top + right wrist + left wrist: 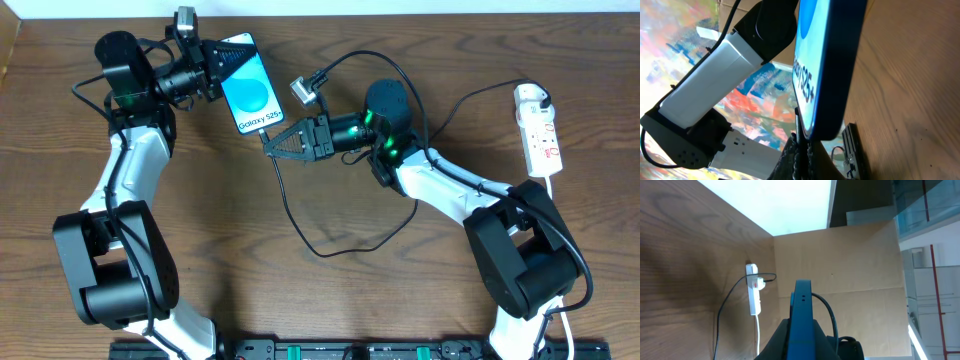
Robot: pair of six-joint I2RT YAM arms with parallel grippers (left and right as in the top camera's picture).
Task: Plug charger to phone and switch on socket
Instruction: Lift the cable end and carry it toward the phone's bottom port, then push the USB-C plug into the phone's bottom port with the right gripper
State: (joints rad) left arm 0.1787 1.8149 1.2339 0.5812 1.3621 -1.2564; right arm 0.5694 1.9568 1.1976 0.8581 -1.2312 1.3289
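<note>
The phone (835,65) stands edge-on and tilted above the wooden surface (910,100), with its blue screen and the lettering "S25+" facing left. The right tool (801,150) sits directly below the phone's lower end, fingers pressed together on the thin dark plug tip of the charger (797,120), which meets that end. Behind the phone, the left arm (715,75) shows a white link and black joints.

bare table (590,150) beside socket (541,132), charger (330,253) looped mid-table, right arm (450,190) crowding phone (246,85)
</note>
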